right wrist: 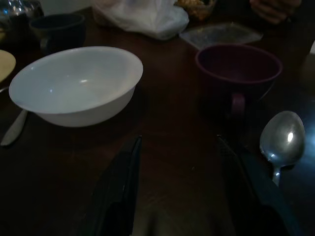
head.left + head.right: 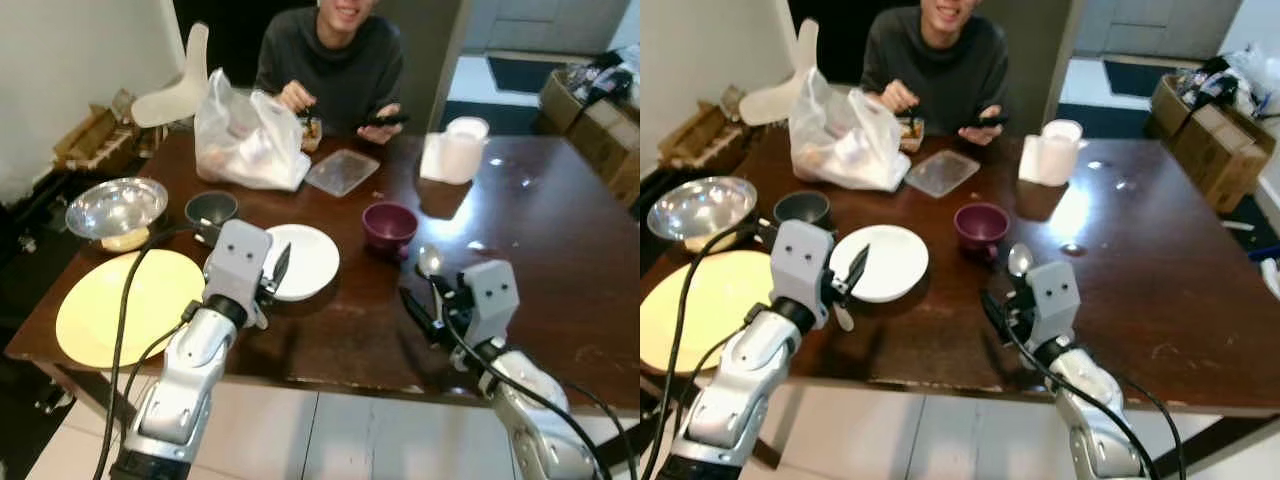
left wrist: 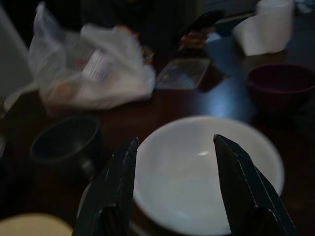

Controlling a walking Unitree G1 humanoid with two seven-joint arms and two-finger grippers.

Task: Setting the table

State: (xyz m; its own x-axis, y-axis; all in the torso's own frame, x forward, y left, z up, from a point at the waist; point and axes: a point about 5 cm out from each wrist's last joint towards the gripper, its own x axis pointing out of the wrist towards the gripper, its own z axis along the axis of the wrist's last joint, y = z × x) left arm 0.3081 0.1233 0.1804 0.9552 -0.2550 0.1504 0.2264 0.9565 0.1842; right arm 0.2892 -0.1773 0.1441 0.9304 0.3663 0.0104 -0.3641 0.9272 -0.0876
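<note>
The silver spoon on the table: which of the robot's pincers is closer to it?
The right. The right pincer sits just beside the spoon, open. The left pincer is over by the white bowl, farther off.

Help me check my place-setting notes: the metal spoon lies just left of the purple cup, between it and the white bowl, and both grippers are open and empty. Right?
Not quite. The spoon lies on the right of the purple cup, away from the white bowl, as the right eye view shows. The rest holds: left gripper and right gripper are open and empty.

Yellow plate (image 2: 700, 305) cut by frame edge; left wrist view dim, possibly blurred.
</note>
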